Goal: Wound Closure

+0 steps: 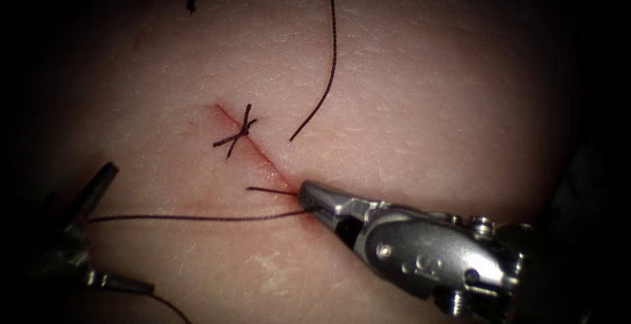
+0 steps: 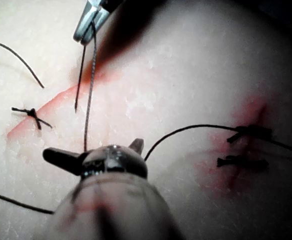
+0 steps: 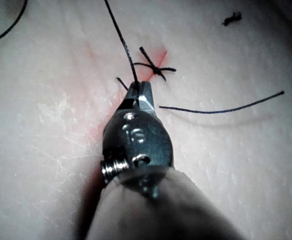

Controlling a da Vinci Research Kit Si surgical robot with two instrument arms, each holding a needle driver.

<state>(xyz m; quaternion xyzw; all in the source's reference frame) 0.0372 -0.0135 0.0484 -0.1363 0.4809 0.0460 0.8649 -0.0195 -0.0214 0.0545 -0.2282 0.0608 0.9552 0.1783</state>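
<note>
Here we log: right tool (image 1: 309, 196) at lower end of cut (image 1: 253, 143), jaws closed on thread (image 1: 197, 218) where it leaves tissue (image 1: 427, 100); strand runs left toward left tool (image 1: 92, 199). Left tool's jaws spread wide, holding nothing we see. One knotted stitch (image 1: 238, 132) across cut above. Loose thread piece (image 1: 322, 81) right of cut. Needle: we cannot tell where.
</note>
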